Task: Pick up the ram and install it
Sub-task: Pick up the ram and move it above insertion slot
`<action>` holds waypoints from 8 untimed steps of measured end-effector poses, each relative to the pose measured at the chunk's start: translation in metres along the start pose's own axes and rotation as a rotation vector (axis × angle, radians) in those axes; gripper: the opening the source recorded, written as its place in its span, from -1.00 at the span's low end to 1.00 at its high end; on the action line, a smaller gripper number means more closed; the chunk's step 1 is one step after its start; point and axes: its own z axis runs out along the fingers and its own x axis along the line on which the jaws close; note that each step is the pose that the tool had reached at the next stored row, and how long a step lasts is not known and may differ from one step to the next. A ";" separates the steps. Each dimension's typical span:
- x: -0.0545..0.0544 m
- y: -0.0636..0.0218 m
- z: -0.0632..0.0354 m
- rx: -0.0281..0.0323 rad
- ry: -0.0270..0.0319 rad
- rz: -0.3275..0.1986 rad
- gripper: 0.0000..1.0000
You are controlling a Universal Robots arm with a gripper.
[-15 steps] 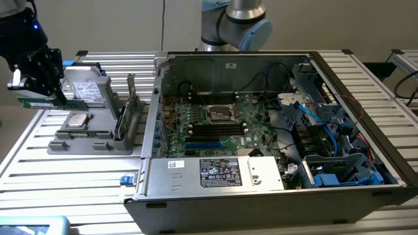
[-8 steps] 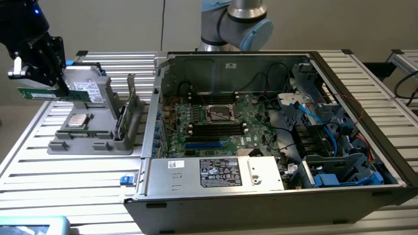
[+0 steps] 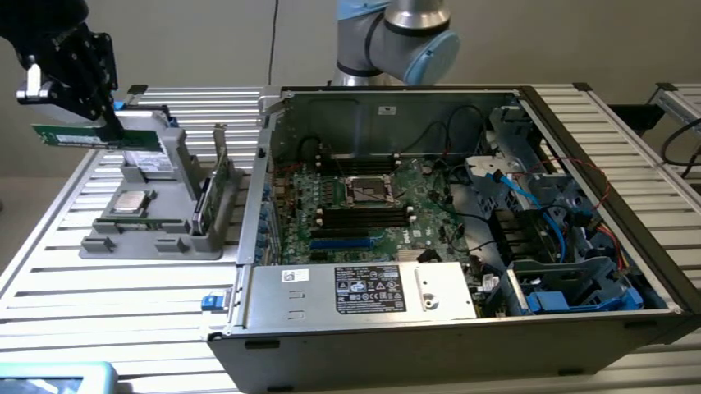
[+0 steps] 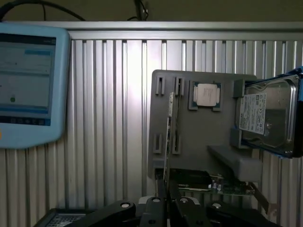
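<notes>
Ram (image 3: 66, 135) hangs clamped in the narrow end effector (image 3: 107, 133) above the gray tray (image 3: 143, 244), exterior view's left; it looks light, stiff and fragile, best gripped by its edges.

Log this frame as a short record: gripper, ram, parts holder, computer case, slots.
gripper: shut on the ram, raised above the parts holder
ram: in the air, roughly level, clear of the holder
parts holder: grey, on the slatted table, to the exterior view's left of the computer case; processor chip lying in it
computer case: side open, motherboard exposed
black slots: ram not yet in them
</notes>
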 end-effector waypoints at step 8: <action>0.000 -0.0259 -0.0154 -0.0005 -0.0089 -0.003 -0.72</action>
